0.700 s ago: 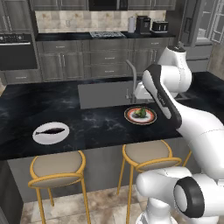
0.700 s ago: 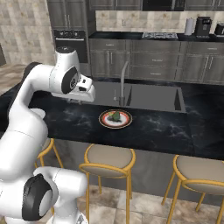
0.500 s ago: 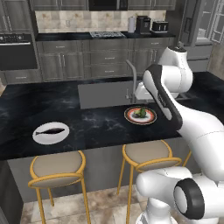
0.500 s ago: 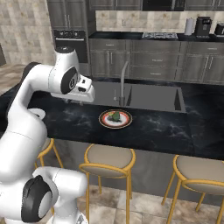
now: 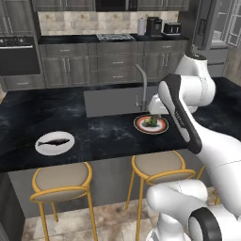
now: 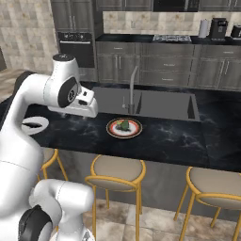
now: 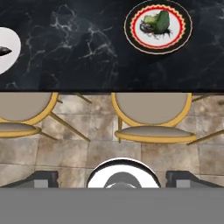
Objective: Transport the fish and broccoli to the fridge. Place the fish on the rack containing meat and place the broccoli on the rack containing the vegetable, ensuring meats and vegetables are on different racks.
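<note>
A dark fish (image 5: 52, 141) lies on a white plate (image 5: 67, 146) at the left of the black island counter, and the same fish (image 7: 3, 50) sits at the left edge of the hand view. The green broccoli (image 5: 150, 121) rests on a red-rimmed plate (image 5: 162, 127) just in front of the sink; I see this broccoli (image 6: 124, 125) (image 7: 159, 22) from the other side and from above. My gripper (image 7: 113, 178) hovers high over the counter's front edge, open, with nothing between its fingers. It is apart from both plates. The fridge is partly in view at the back right.
A sink (image 5: 110, 101) with a tall faucet (image 5: 142, 84) is set in the island behind the broccoli plate. Yellow-framed bar stools (image 5: 61, 181) (image 5: 160, 164) stand along the near side. Cabinets, an oven (image 6: 74, 47) and a stove top (image 5: 115, 36) line the back wall.
</note>
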Controlling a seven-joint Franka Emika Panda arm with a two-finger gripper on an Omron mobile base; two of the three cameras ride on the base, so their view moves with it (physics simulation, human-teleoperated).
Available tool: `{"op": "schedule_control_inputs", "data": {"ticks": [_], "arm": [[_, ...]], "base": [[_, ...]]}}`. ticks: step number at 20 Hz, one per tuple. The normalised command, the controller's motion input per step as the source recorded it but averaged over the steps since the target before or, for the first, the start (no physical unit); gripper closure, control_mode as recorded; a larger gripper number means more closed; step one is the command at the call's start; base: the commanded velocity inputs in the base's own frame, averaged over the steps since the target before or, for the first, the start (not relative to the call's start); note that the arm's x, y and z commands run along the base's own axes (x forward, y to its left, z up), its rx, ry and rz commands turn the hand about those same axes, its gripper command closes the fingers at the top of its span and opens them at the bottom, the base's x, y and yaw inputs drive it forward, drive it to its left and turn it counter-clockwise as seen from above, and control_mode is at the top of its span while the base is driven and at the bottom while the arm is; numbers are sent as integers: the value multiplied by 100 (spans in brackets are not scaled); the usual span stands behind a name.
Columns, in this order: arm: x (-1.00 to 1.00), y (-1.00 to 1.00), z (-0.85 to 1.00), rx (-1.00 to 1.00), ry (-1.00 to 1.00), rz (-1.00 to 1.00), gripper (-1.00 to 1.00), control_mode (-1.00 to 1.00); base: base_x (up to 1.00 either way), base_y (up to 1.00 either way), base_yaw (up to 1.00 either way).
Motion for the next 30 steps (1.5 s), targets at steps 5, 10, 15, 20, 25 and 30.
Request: {"op": "schedule_control_inputs", "data": {"ticks": [5,10,15,20,25,30], "arm": [[-1,0,-1,0,27,-12,-100,-100],[3,-1,-1,0,31,-36,-100,-100],[7,-3,-4,0,16,-39,-100,-100],[13,0,-28,-8,-4,-39,-100,-100],[48,-11,-43,-11,-2,11,-100,-100],[51,-50,-54,-4,0,49,-100,-100]], "base": [[0,0,0],[0,0,0],[0,0,0],[0,0,0],[0,0,0],[0,0,0]]}}
